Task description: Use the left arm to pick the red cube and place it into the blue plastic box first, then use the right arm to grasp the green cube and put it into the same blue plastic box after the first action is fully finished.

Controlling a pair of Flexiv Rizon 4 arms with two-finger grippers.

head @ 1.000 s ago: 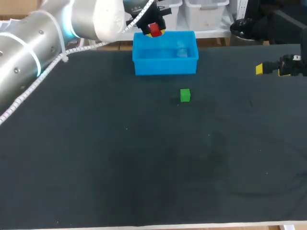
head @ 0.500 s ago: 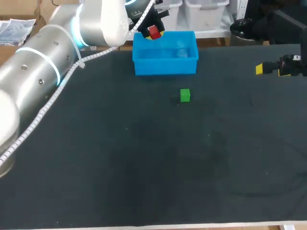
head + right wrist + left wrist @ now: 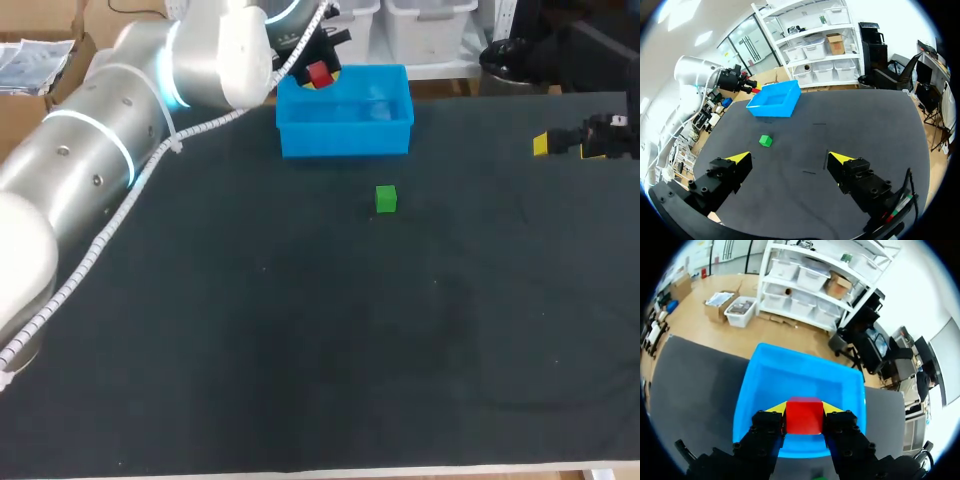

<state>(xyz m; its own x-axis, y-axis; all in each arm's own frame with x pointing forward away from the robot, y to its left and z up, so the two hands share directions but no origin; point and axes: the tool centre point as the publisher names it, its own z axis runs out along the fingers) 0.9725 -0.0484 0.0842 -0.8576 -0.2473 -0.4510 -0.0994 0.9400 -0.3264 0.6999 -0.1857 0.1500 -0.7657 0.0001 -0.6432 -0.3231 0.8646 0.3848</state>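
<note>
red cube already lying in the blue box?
No: the left wrist view shows the red cube held between the fingers of the left gripper, above the blue plastic box.

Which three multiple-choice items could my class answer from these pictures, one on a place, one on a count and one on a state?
1. Where is the green cube relative to the blue box? A) inside it B) balanced on its rim C) on the table, apart from it.
2. How many cubes are there? A) one B) two C) three.
3. What state is the left gripper in? A) shut on the red cube B) open and empty C) shut on nothing.
Answers: 1 C, the green cube sits on bare table in front of the box. 2 B, only one red and one green cube show. 3 A, both fingers press the red cube from two sides, above the box.
</note>
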